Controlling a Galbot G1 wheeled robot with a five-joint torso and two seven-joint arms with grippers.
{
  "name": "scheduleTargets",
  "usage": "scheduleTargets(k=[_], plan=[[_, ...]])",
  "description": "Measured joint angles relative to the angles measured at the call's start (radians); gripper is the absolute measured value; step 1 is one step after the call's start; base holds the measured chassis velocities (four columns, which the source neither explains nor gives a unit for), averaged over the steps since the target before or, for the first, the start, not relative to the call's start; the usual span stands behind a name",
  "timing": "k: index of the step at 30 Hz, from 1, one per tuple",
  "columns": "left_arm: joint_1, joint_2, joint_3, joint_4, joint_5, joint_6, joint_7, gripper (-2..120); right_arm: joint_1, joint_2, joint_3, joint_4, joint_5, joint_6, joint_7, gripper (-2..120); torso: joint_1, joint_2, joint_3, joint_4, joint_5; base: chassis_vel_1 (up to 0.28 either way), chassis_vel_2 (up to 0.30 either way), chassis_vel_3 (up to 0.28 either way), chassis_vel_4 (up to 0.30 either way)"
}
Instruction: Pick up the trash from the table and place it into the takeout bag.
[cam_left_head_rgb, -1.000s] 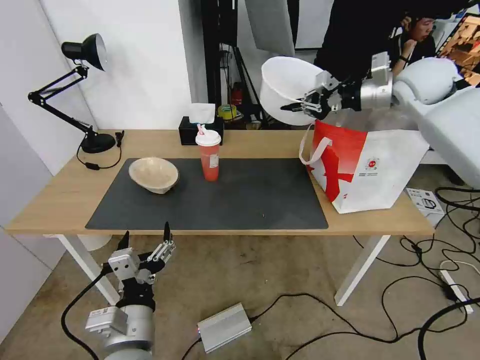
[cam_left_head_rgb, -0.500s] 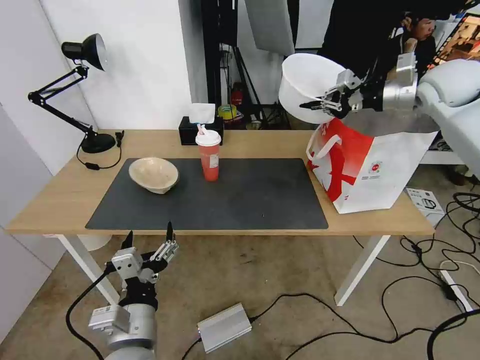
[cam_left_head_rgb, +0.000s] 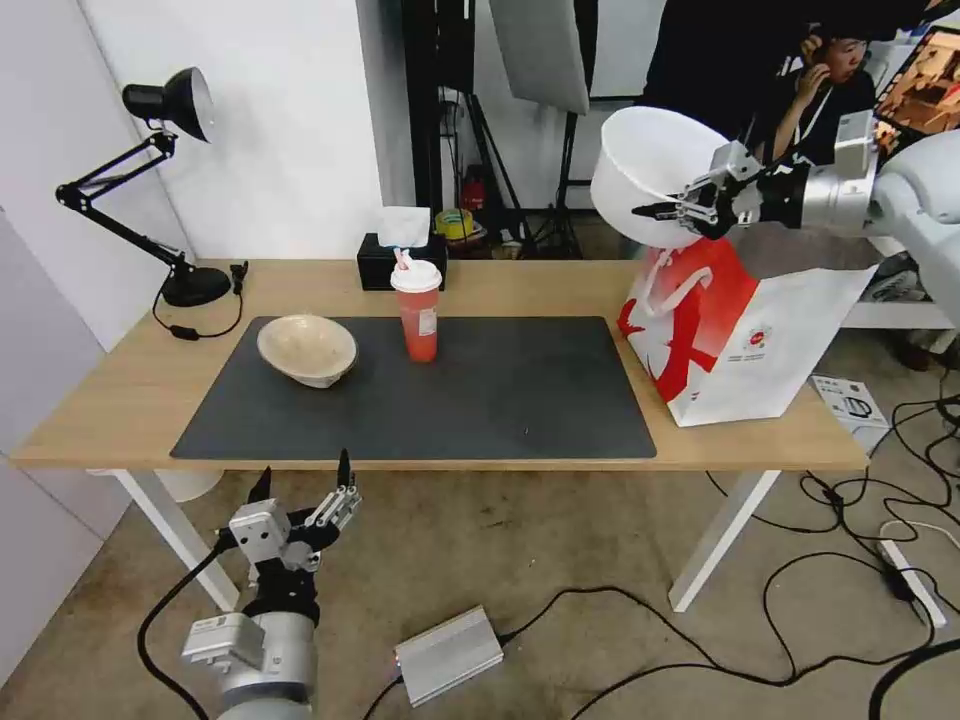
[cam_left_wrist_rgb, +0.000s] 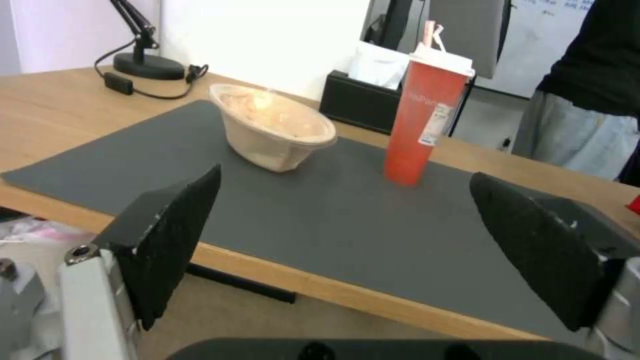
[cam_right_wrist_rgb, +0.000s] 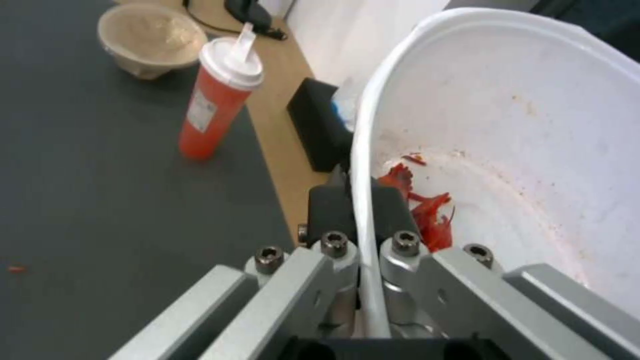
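Right gripper (cam_left_head_rgb: 668, 211) pinches rim of big white bowl (cam_left_head_rgb: 645, 170), held tilted above takeout bag (cam_left_head_rgb: 740, 330), table's 3 o'clock end. Thin grip may slip; red bits could spill. Left gripper (cam_left_head_rgb: 300, 480) open, low, between 7 and 8 o'clock.

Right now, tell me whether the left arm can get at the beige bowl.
Probably yes. The left gripper is open just in front of the table's front edge, and the beige bowl sits uncovered on the mat just beyond. The arm would have to reach forward over the edge first.
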Motion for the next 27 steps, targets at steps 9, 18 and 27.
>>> scheduleTargets(k=[9,18,27], plan=[[0.000,-0.006,0.014,0.007,0.007,-0.003,0.000,100,0.038,-0.005,-0.011,-0.012,0.014,-0.003,0.000,0,0.000,0.000,0.000,0.0000,0.0001,0.000,0.000,0.000,0.000],[0.000,-0.007,0.024,0.009,0.018,-0.005,0.000,100,0.053,-0.009,-0.013,-0.011,0.022,-0.006,-0.001,0,0.000,0.000,0.000,0.0000,0.0001,0.000,0.000,0.000,0.000],[0.002,-0.007,0.025,0.007,0.021,-0.006,0.000,100,0.047,-0.028,-0.009,-0.006,0.027,-0.007,-0.001,0,0.000,0.000,0.000,0.0000,0.0001,0.000,0.000,0.000,0.000]])
